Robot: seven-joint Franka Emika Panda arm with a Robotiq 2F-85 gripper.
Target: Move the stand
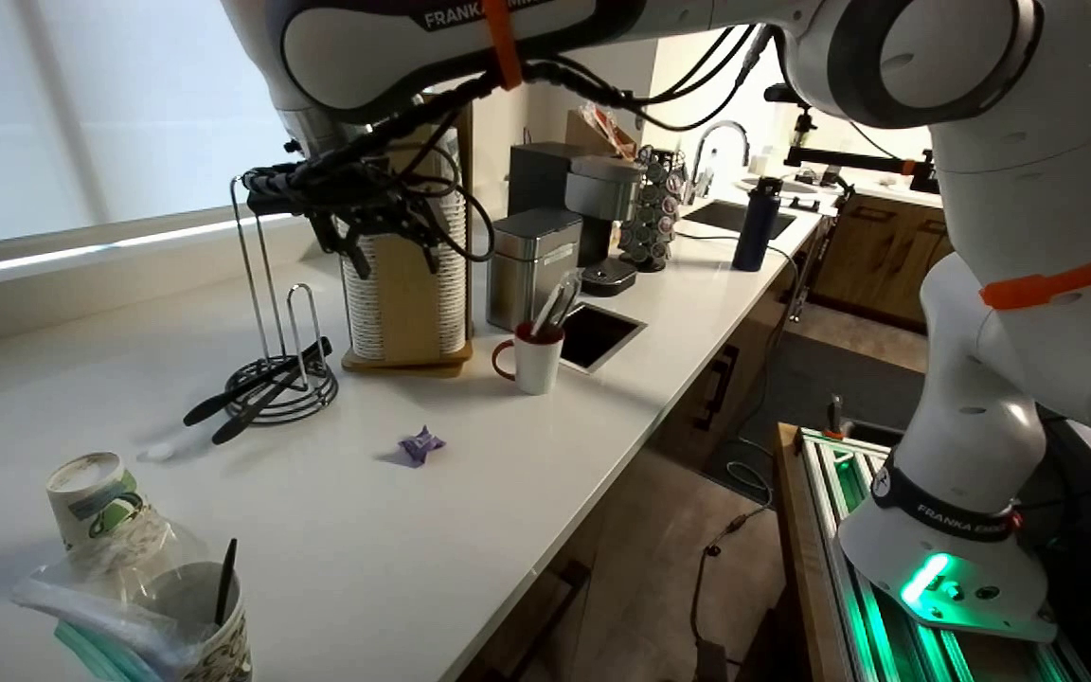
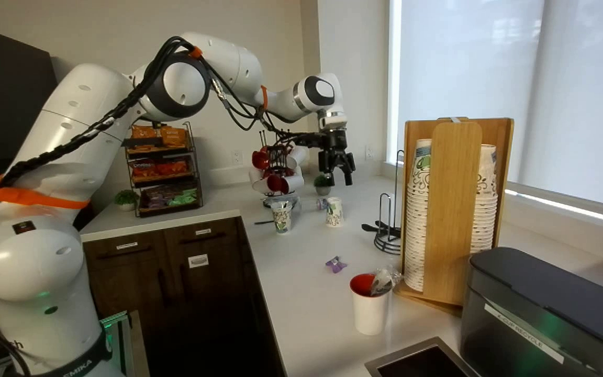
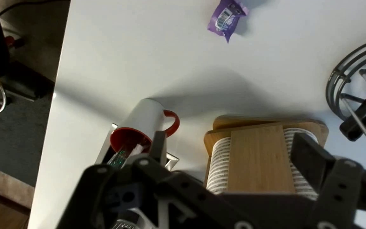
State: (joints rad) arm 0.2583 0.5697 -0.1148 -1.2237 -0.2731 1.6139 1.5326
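Observation:
The stand (image 1: 304,411) stands upright on the white counter, a tall narrow wire loop and a shorter loop on a coiled black ring base. It also shows in an exterior view (image 2: 385,246), partly hidden behind the cup holder. In the wrist view only part of the stand (image 3: 338,74) shows, at the right edge. Black-handled utensils (image 1: 257,405) lie across its base. My gripper (image 1: 396,265) is open and empty, above the counter and apart from the stand's base; it also shows in an exterior view (image 2: 339,180). In the wrist view the gripper's (image 3: 230,146) fingers are wide apart.
A wooden cup holder (image 2: 450,209) stands beside the stand. A white-and-red mug (image 1: 538,365) stands near a counter cut-out (image 1: 593,336). A purple wrapper (image 1: 421,445), paper cups (image 1: 96,493), a metal bin (image 1: 534,260) and a mug rack (image 2: 278,173) stand or lie around.

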